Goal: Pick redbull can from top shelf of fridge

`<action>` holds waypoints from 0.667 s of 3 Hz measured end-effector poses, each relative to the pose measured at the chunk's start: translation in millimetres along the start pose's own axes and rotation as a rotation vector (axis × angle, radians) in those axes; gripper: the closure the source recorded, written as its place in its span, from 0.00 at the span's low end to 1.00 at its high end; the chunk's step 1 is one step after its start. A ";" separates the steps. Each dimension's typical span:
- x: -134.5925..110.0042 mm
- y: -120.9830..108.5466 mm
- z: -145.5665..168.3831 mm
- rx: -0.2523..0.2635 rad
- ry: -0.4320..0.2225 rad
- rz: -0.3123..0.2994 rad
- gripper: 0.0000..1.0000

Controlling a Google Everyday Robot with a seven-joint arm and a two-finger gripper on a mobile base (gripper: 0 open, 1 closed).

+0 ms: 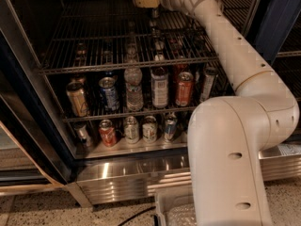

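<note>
The fridge (28, 102) stands open with a dark interior. My gripper (144, 0), with pale tan fingers pointing left, is high at the back, above the top shelf (94, 46), a wide wire rack. A slim can with a silver top, apparently the redbull can (154, 14), stands just below and right of the gripper. I cannot tell whether they touch. The white arm (221, 36) reaches in from the lower right and hides the right side of the shelves.
The middle shelf holds a water bottle (134, 88), a blue can (109, 94), an orange-red can (184, 88) and several others. More cans (131, 128) stand on the bottom shelf above the ribbed steel base strip (131, 178). The dark door frame (277, 18) is on the right.
</note>
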State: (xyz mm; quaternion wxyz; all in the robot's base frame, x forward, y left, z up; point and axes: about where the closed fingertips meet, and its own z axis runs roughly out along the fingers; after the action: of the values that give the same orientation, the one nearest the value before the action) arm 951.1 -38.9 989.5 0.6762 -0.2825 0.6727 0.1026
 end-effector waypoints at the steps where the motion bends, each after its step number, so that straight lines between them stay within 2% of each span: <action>1: -7.2 7.2 12.0 -0.031 -0.005 0.021 0.00; 2: -7.2 7.3 12.0 -0.031 -0.005 0.021 0.00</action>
State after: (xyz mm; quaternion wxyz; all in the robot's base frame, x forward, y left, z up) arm 957.0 -24.9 993.9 0.6721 -0.2857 0.6724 0.1209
